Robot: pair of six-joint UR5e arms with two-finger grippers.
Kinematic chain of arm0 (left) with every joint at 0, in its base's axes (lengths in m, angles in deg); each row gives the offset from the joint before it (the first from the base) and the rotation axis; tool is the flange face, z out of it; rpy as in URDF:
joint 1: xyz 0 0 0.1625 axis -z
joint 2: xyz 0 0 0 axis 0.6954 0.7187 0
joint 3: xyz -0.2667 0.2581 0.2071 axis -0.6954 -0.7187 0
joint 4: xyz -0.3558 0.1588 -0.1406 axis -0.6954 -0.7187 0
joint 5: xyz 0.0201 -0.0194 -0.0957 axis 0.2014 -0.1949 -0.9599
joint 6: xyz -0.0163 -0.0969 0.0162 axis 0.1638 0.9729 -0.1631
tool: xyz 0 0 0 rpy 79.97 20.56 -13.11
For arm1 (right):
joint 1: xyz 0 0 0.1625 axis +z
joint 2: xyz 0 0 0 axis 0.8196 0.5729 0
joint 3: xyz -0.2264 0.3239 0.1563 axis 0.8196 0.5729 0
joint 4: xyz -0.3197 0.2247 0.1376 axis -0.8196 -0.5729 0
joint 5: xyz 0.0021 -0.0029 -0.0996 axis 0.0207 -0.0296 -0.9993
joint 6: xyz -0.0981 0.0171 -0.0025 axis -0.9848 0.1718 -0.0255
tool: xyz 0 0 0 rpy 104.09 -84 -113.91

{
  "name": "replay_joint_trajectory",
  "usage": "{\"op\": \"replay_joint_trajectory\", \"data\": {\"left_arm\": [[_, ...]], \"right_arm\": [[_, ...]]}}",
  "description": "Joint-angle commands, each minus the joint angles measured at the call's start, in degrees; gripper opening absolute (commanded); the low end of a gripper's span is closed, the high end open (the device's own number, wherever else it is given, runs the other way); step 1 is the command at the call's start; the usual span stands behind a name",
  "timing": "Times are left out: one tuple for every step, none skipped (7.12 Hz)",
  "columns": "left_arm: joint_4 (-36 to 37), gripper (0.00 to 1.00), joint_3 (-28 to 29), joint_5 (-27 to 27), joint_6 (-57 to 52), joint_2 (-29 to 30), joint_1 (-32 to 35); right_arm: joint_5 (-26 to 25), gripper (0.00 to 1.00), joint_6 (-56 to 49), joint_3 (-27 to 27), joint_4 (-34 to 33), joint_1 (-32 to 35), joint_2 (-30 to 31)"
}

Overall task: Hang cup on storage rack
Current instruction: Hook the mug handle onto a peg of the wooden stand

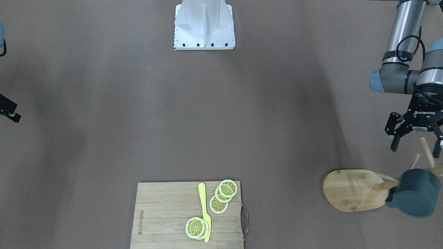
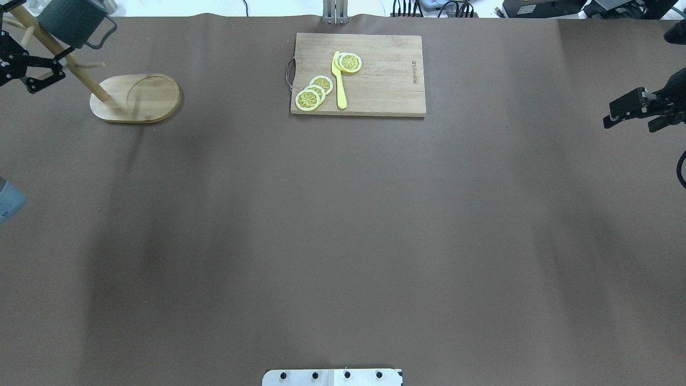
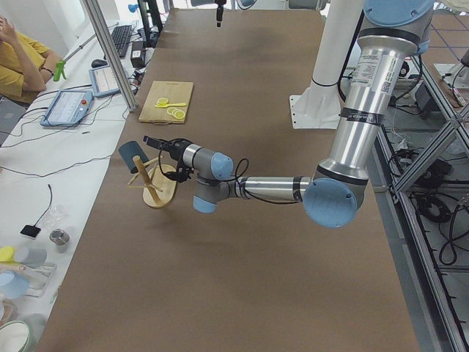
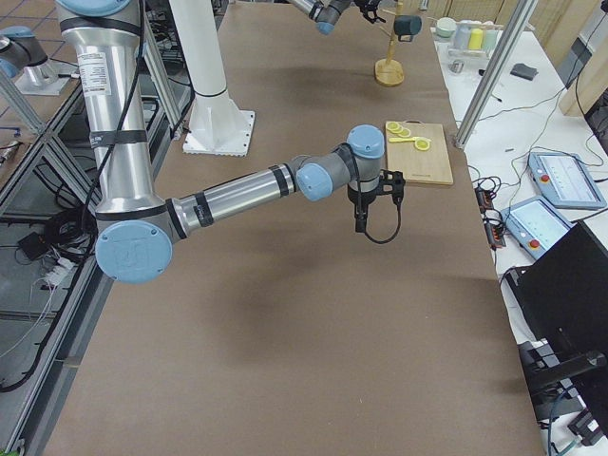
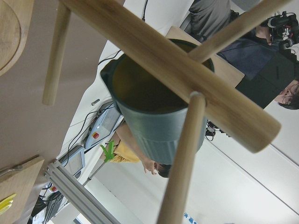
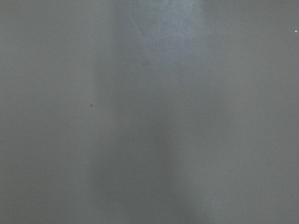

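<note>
The dark slate-blue ribbed mug with a yellow inside (image 1: 417, 193) hangs off the light bamboo mug tree with the oval base (image 1: 346, 193), which stands at the bench's far-left corner as the robot sees it. Nothing grips the mug, so a peg must carry it, though the pictures do not show clearly which one. The left gripper (image 1: 415, 149) is just beside the pegs on the robot's side, its fingers spread wide with nothing between them. The hanging itself looks done, and the step in hand seems to be clearing the arm. The next move calls for a straight pull back toward the robot, without brushing the thin pegs or nudging the mug loose. The right gripper (image 2: 632, 112) hovers at the right edge, well away; its fingers are spread wide. The bench wears a smooth brown cover (image 2: 343, 241). At the middle of its far edge lies a rectangular wooden cutting board (image 2: 386, 80) with toy lemon slices (image 2: 316, 91) and a yellow plastic knife (image 2: 338, 80). Beyond that edge are operators' desks with cables and control boxes.
</note>
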Motion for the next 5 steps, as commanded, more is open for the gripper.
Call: {"op": "replay_joint_trajectory", "data": {"left_arm": [[-3.33, 0.98, -5.39, -3.53, -5.09, -6.63, 0.14], [-4.23, 0.98, -7.15, -6.77, -18.19, -9.10, 0.23], [-4.15, 0.98, -8.21, -7.68, -29.98, -11.65, 0.23], [-4.15, 0.98, -8.22, -7.86, -40.11, -13.59, 0.23], [-3.63, 0.98, -8.13, -8.47, -53.69, -15.35, 0.49]], "right_arm": [[-0.07, 1.00, -0.26, 0.04, -0.01, 0.00, 0.08], [-0.07, 1.00, -0.52, 0.13, -0.01, 0.00, 0.34], [-0.07, 1.00, -0.52, 0.13, -0.01, 0.09, 0.43], [-0.16, 1.00, -0.52, 0.13, -0.01, 0.09, 0.52], [-1.11, 1.00, -0.61, 0.13, 0.08, 0.09, 0.61]]}}
